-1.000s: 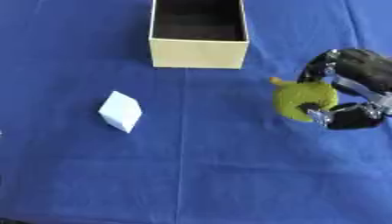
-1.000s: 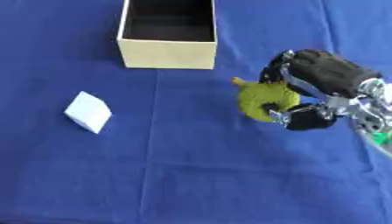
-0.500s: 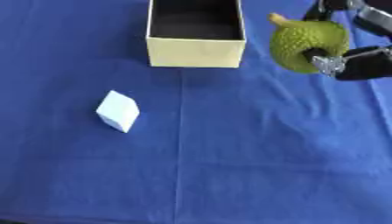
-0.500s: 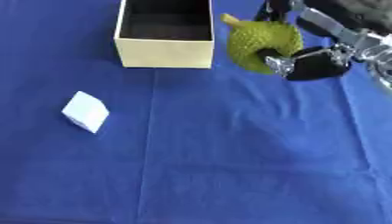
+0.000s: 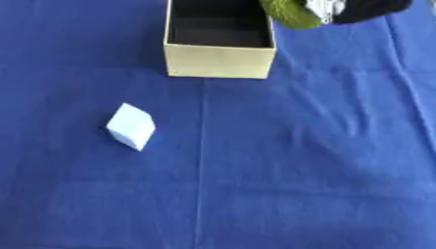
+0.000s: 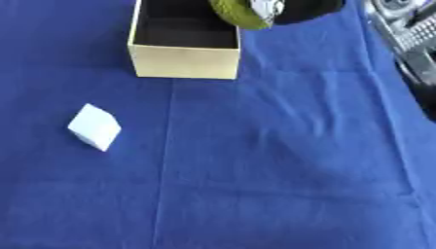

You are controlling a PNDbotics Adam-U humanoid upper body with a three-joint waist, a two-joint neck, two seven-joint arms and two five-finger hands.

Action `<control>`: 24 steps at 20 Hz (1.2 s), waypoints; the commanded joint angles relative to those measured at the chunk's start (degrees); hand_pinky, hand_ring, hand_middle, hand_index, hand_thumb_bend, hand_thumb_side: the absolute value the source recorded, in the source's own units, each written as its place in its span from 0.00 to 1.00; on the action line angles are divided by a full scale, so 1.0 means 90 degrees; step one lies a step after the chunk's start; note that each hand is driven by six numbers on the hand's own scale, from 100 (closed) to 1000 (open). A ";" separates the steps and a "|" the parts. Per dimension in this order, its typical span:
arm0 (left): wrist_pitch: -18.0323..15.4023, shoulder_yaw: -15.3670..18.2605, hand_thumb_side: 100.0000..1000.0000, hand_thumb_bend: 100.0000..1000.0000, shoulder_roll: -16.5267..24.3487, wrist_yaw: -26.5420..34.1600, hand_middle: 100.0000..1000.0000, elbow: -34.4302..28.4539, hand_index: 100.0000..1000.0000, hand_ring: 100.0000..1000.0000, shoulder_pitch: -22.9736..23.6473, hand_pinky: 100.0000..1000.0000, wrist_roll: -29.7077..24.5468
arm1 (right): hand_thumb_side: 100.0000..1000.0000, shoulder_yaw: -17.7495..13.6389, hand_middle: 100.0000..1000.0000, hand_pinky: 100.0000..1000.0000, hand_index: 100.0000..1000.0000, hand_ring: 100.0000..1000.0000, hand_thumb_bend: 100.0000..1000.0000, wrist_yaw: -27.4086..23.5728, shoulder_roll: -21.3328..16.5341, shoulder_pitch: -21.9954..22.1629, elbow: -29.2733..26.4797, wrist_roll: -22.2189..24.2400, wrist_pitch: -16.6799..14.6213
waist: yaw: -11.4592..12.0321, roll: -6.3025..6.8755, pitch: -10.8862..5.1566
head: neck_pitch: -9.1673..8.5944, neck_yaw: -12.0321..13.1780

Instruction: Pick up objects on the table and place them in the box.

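The right hand (image 6: 298, 8) has carried the green fruit-like object (image 6: 234, 13) up and across from the open cloth at the right, where it sat a second ago, to the far right corner of the box (image 5: 220, 61); half a second ago it was beside the box's right wall, and now it overlaps the rim at the top edge of both views; most of the hand is cut off there, but its dark fingers are curled round the green object, which is held clear of the blue cloth (image 5: 298, 170). The box itself, cream-walled with a dark inside, has not shifted; nothing can be made out inside it. The white block (image 5: 131, 126) lies where it lay before, tilted on the cloth, well apart from the box on the near left side. The left hand shows in neither view. Judging from this, the carry is nearly done; what the next move calls for is bringing the object fully over the opening before letting go, since it hangs at the corner and could catch the rim or drop outside; the white block is left to fetch afterwards.
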 commanded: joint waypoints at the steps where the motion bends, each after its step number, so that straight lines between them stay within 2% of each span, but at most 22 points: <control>1: -0.0020 -0.0051 0.60 0.00 0.0214 0.0034 0.60 -0.0120 0.76 0.67 -0.0115 0.80 -0.0080 | 0.01 -0.0103 0.29 0.68 0.60 0.47 0.00 0.0166 0.0167 -0.0381 0.0476 -0.0099 -0.0047 | 0.0051 0.0000 -0.0104 | -0.0163 -0.0108; 4: -0.0033 -0.0085 0.60 0.00 0.0211 0.0064 0.60 -0.0120 0.75 0.67 -0.0176 0.80 -0.0125 | 0.00 -0.0150 0.30 0.69 0.61 0.47 0.00 0.0386 0.0399 -0.0635 0.1066 -0.0251 -0.0122 | 0.0138 -0.0031 -0.0061 | -0.0286 -0.0187; 7: -0.0032 -0.0097 0.60 0.00 0.0207 0.0090 0.60 -0.0120 0.75 0.67 -0.0198 0.80 -0.0156 | 0.00 -0.0164 0.30 0.70 0.61 0.48 0.00 0.0711 0.0619 -0.0859 0.1986 -0.0514 -0.0601 | 0.0198 -0.0048 -0.0031 | -0.0378 -0.0237; 12: -0.0033 -0.0130 0.60 0.00 0.0178 0.0131 0.60 -0.0120 0.75 0.67 -0.0272 0.80 -0.0209 | 0.04 -0.0272 0.30 0.71 0.61 0.48 0.00 0.0982 0.0940 -0.1062 0.2969 -0.0911 -0.1071 | 0.0304 -0.0104 0.0034 | -0.0504 -0.0351; 15: -0.0041 -0.0141 0.60 0.00 0.0159 0.0151 0.60 -0.0120 0.75 0.67 -0.0323 0.80 -0.0236 | 0.06 -0.0265 0.31 0.71 0.62 0.49 0.00 0.1027 0.1052 -0.1069 0.3281 -0.0917 -0.1278 | 0.0394 -0.0138 0.0080 | -0.0547 -0.0402; 24: -0.0030 -0.0133 0.60 0.00 0.0107 0.0180 0.60 -0.0120 0.75 0.67 -0.0355 0.80 -0.0253 | 0.02 -0.0154 0.40 0.77 0.66 0.57 0.00 0.1178 0.1134 -0.0913 0.3556 -0.0308 -0.1740 | 0.0464 -0.0195 0.0156 | -0.0518 -0.0417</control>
